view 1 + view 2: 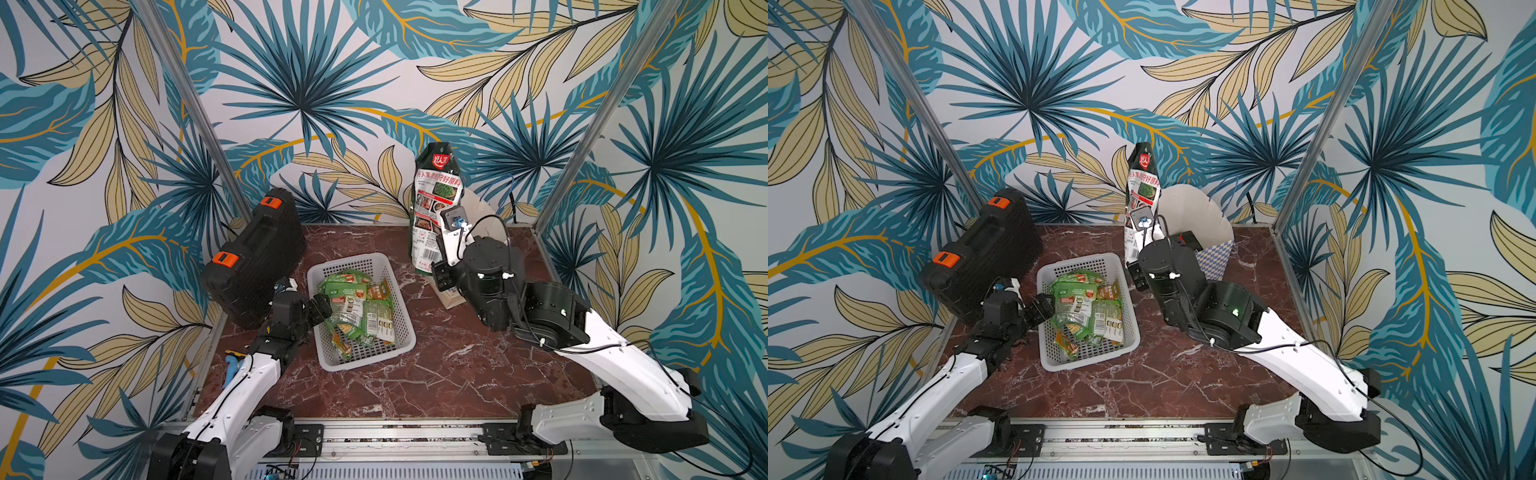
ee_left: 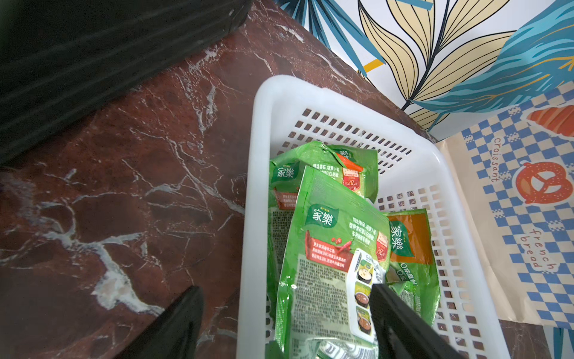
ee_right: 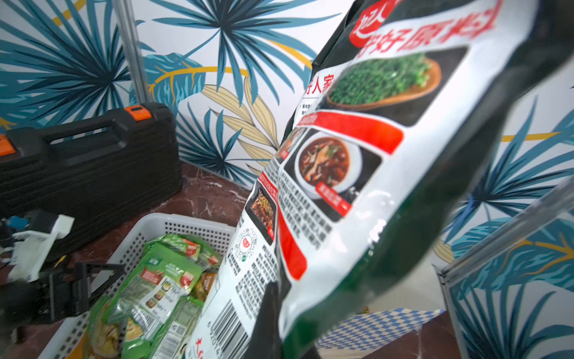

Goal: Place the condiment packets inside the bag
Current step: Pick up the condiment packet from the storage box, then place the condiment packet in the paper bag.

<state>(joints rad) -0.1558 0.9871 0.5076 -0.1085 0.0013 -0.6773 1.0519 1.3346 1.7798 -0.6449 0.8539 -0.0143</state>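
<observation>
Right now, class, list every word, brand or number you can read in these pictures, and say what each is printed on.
"croissant": bag, checkered side.
"french bread": same bag.
"家樂": front green packet.
"2亿": rear green packet, red tag.
"好原料": large pouch.
"好人家": same pouch.
Fine print, barcode digits: too small or blurred.
</observation>
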